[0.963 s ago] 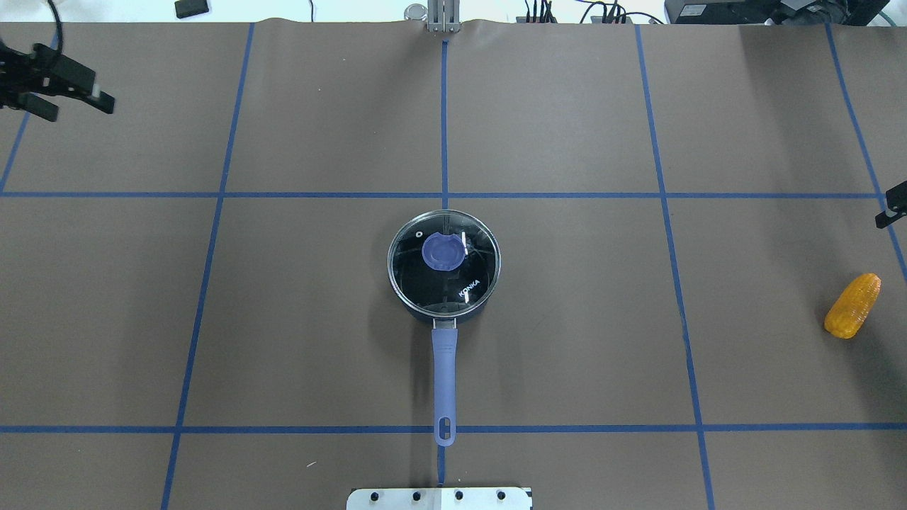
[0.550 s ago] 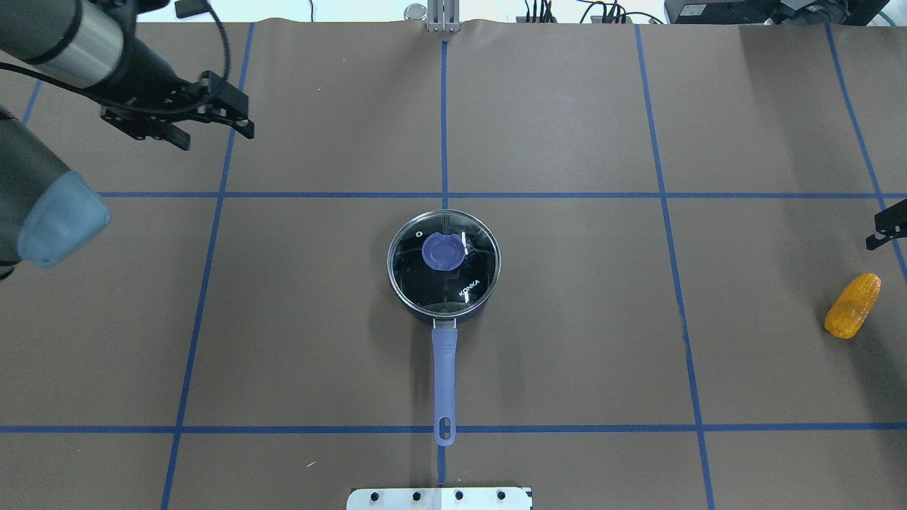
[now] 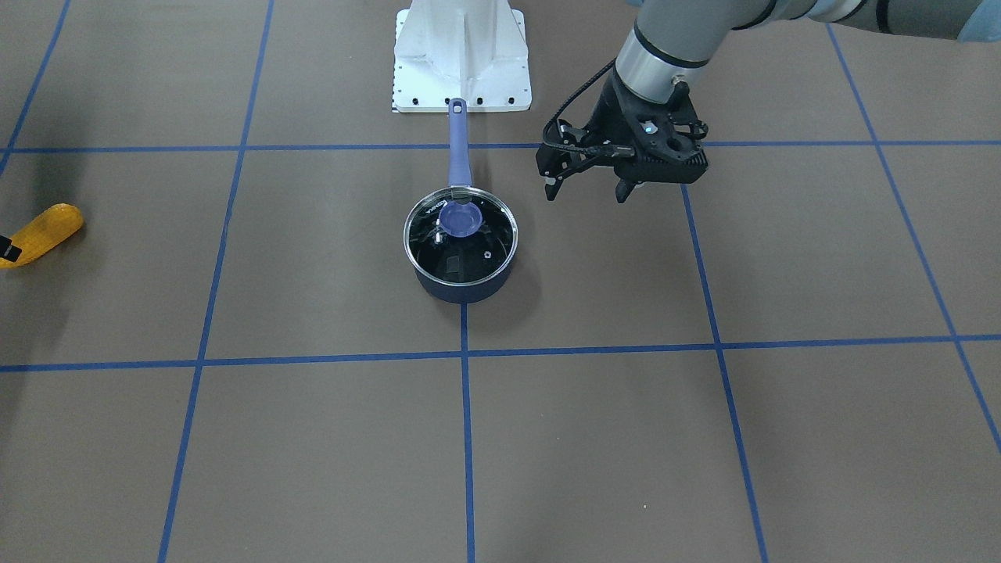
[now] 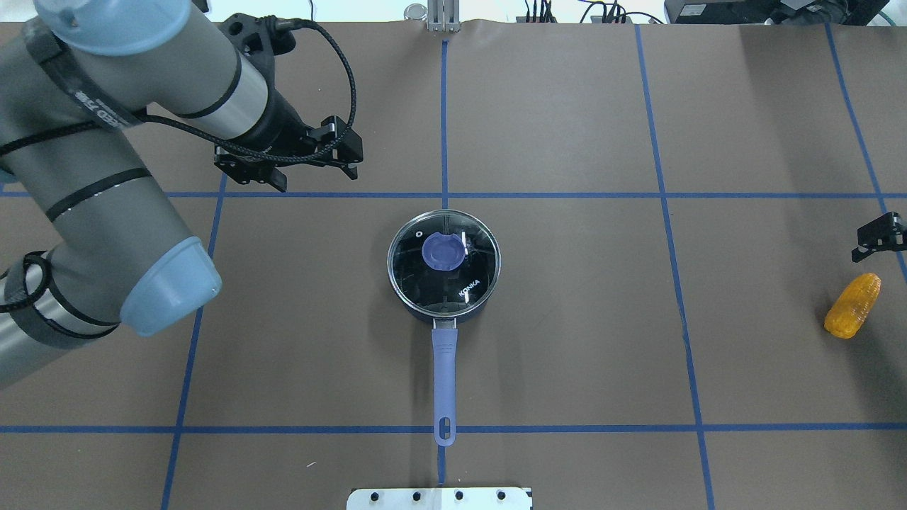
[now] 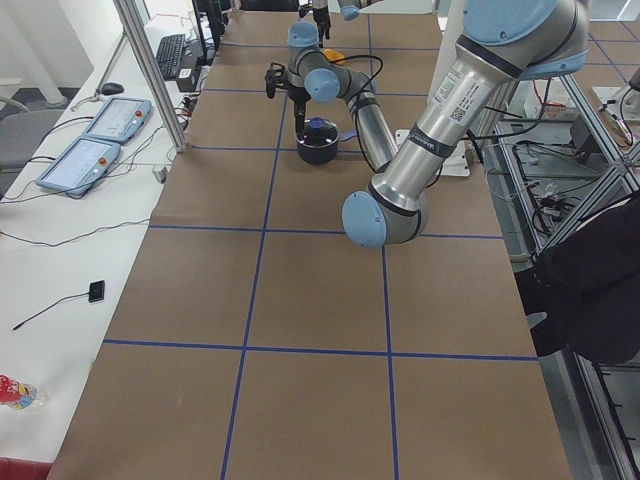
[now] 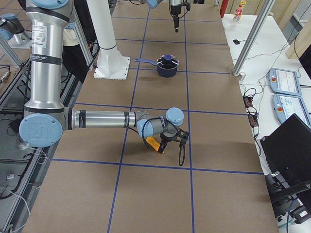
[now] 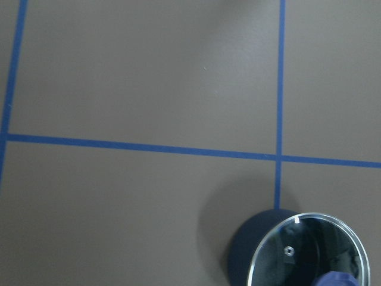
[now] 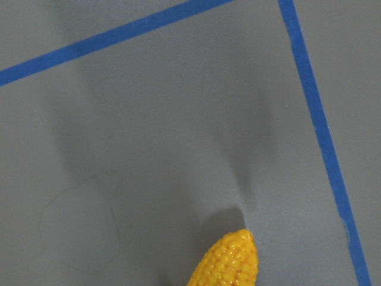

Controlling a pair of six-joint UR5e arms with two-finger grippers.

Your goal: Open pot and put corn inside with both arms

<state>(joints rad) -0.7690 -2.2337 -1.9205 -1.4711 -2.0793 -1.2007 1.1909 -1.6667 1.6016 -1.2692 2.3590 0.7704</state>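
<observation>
Lidded pot [image 3: 461, 291] mid-table; left gripper [image 3: 586, 193] near — corn [image 3: 39, 233] well apart

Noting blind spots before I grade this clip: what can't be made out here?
Right pincer: cut off by the overhead view's edge, though the right view shows it open.
Corn: right wrist view's bottom edge cuts off all but its tip.
Pot interior: lid reflections hide it overhead.

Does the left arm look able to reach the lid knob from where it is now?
Probably yes. The left hand hangs open above the table beside the pot, and nothing stands between it and the exposed lid knob.
</observation>
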